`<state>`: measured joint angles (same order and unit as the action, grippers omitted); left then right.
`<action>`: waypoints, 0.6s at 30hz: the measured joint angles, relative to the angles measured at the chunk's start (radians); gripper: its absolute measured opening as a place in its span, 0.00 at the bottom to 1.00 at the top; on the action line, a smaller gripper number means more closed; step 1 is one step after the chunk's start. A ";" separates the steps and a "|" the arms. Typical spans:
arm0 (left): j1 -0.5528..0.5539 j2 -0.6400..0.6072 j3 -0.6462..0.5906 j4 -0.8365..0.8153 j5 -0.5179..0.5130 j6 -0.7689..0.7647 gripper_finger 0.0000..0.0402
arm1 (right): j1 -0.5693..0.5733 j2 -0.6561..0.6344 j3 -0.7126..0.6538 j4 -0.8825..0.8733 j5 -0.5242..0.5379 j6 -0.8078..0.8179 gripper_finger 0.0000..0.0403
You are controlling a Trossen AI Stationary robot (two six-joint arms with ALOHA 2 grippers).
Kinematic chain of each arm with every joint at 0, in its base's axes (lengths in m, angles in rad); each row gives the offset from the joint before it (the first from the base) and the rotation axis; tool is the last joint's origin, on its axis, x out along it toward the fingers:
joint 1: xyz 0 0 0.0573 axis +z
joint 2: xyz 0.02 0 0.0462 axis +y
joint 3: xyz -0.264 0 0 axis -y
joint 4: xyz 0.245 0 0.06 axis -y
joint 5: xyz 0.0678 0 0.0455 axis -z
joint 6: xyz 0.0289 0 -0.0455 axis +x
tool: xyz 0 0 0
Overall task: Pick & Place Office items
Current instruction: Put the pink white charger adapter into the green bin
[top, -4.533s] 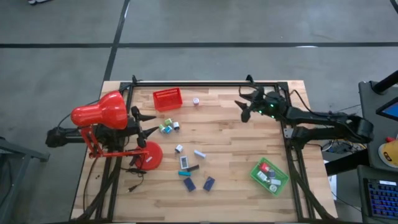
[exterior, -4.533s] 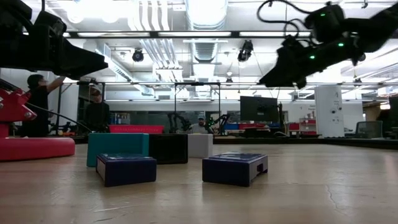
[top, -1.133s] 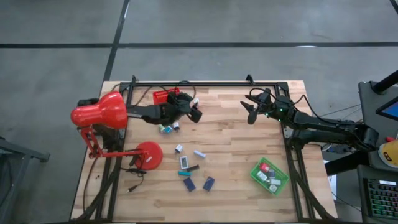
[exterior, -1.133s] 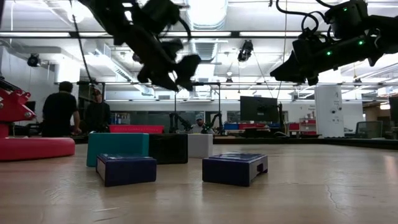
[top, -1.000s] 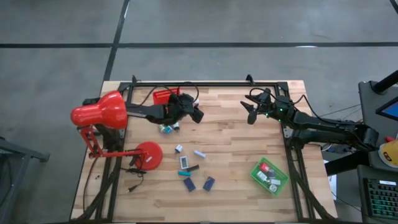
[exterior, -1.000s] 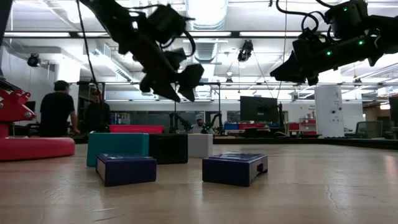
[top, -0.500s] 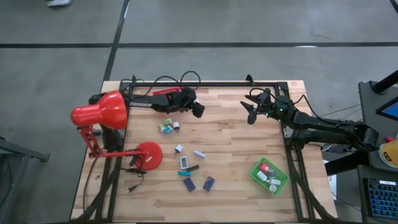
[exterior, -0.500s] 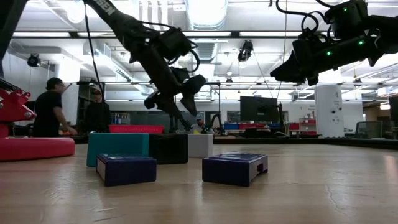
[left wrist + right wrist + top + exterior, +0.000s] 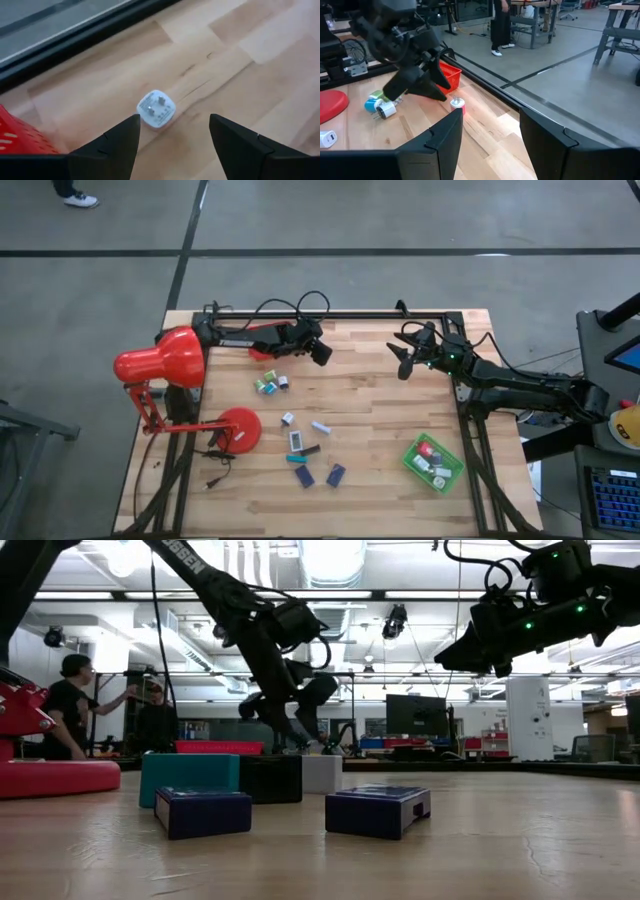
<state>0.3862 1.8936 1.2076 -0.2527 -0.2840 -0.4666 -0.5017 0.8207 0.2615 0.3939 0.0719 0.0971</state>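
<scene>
— While the left gripper hangs over the far side of the table, which piece is it after?

— I'd say the small white plug lying alone on the wood, just right of the red basket. The wrist camera shows it sitting between the two spread fingers, not touched. Nothing is in the jaws.

— So the step is the reach, not the carry?

— That's my reading: lined up above it, grip not yet made. Next it needs to come straight down so the fingers straddle the plug, then close. The piece is small and smooth, so a slightly off-centre pinch could push it aside.

— And the other pieces?

— A little cluster sits nearer, left of centre; more blocks lie loose toward the near middle, and several already rest in the green tray at the near right.

— What about the right gripper?

— Waiting in the air over the far right, jaws parted, empty.

— Where should the plug go?

— Probably a tray; which one I can't tell.
</scene>
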 joint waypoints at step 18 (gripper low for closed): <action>0.019 0.056 -0.001 0.069 0.007 0.029 0.61 | 0.000 0.000 0.000 0.000 0.000 0.000 0.47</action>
<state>0.4052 1.9498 1.2068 -0.1841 -0.2768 -0.4377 -0.5018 0.8207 0.2615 0.3939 0.0718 0.0971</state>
